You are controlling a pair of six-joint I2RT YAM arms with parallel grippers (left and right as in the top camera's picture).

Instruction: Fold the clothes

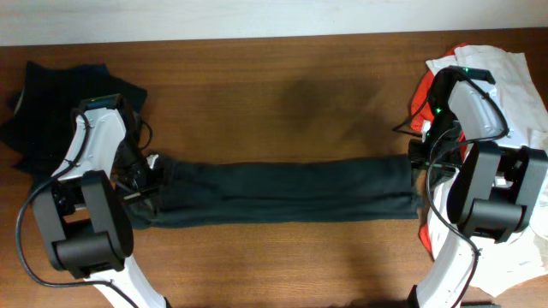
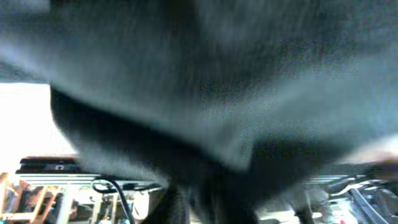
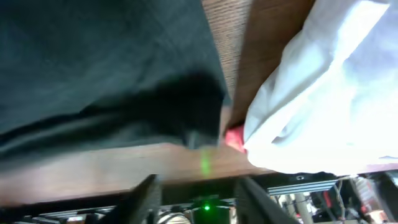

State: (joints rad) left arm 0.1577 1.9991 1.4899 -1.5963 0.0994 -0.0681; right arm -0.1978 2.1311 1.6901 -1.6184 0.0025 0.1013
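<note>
A long dark green garment (image 1: 282,192) lies stretched in a folded band across the wooden table (image 1: 282,94), from left to right. My left gripper (image 1: 141,184) is at its left end. In the left wrist view the dark cloth (image 2: 205,81) fills the frame and bunches around the jaws (image 2: 211,205), which look shut on it. My right gripper (image 1: 418,167) is at the garment's right end. In the right wrist view its fingers (image 3: 202,196) stand apart with nothing between them, and the garment (image 3: 93,68) lies beyond them.
A pile of white clothes (image 1: 505,77) with a red piece (image 1: 421,98) lies at the far right, right beside my right arm, and shows in the right wrist view (image 3: 323,106). A dark heap of clothes (image 1: 51,103) lies at the back left.
</note>
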